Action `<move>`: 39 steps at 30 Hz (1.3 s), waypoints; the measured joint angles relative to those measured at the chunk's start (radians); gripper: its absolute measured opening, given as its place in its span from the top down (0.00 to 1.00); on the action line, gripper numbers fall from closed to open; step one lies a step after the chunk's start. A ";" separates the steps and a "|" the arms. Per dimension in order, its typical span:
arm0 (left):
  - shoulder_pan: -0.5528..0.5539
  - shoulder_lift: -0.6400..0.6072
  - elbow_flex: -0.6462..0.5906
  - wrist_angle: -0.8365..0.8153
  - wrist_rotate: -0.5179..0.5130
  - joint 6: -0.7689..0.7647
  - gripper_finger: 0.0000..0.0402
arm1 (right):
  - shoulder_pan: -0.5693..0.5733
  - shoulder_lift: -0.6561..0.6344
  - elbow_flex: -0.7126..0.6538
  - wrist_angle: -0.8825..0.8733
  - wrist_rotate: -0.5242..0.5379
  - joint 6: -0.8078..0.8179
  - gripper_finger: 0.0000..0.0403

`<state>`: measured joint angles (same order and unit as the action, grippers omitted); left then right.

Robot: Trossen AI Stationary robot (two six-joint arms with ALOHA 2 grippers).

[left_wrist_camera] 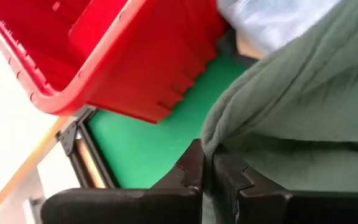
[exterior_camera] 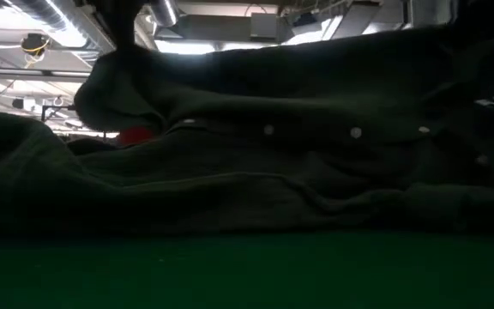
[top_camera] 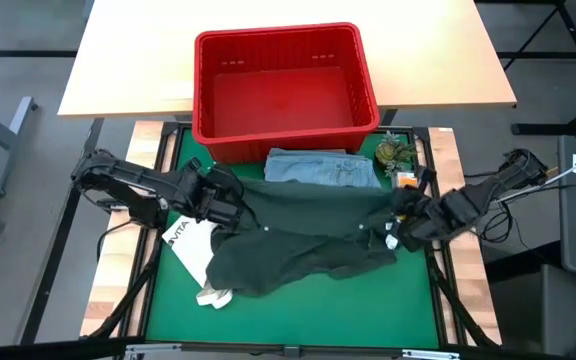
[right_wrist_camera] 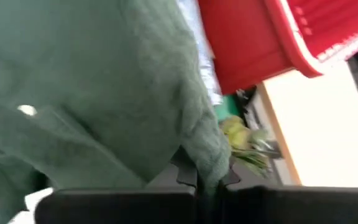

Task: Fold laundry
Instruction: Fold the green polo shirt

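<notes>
A dark green-grey button shirt (top_camera: 308, 235) is stretched across the green mat (top_camera: 298, 315) between my two grippers. Its lower part lies bunched on the mat, and in the low view its upper edge (exterior_camera: 316, 51) is raised. My left gripper (top_camera: 236, 210) is shut on the shirt's left end. My right gripper (top_camera: 396, 222) is shut on its right end. A folded light blue piece (top_camera: 323, 167) lies on the mat just beyond the shirt, in front of the red basket. My left gripper pinches a bunched fold at the shirt's upper left edge (left_wrist_camera: 211, 144) between its two shut fingers, slanting down from the table's left. The cloth rises clear of the mat here. My right gripper pinches a gathered fold at the shirt's upper right edge (right_wrist_camera: 211, 163) between its two shut fingers, slanting down from the table's right. The cloth drapes away from the fingers toward the table's middle.
A red plastic basket (top_camera: 283, 85) stands at the mat's far edge, half on the wooden table (top_camera: 128, 60) behind. A white tote bag (top_camera: 196, 250) lies at the left, partly under the shirt. A small green object (top_camera: 393, 152) sits at the far right corner.
</notes>
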<state>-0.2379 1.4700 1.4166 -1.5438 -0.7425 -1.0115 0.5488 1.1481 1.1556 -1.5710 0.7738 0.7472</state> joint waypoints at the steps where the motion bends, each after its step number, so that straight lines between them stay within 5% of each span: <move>1: 0.008 0.000 -0.013 0.001 0.000 0.000 0.99 | -0.032 0.000 -0.003 0.001 0.003 -0.028 1.00; 18: 0.090 0.000 -0.084 0.003 0.003 0.007 0.96 | -0.451 0.000 -0.008 0.005 0.003 -0.450 1.00; 26: 0.107 0.000 -0.084 0.062 0.005 0.195 0.96 | -0.550 0.000 -0.008 0.083 0.005 -0.553 0.98; 39: 0.114 0.000 -0.084 0.076 0.006 0.263 0.67 | -0.650 0.000 -0.008 0.126 -0.006 -0.744 0.62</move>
<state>-0.1238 1.4700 1.3327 -1.4675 -0.7363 -0.7483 -0.1011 1.1484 1.1477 -1.4447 0.7673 0.0031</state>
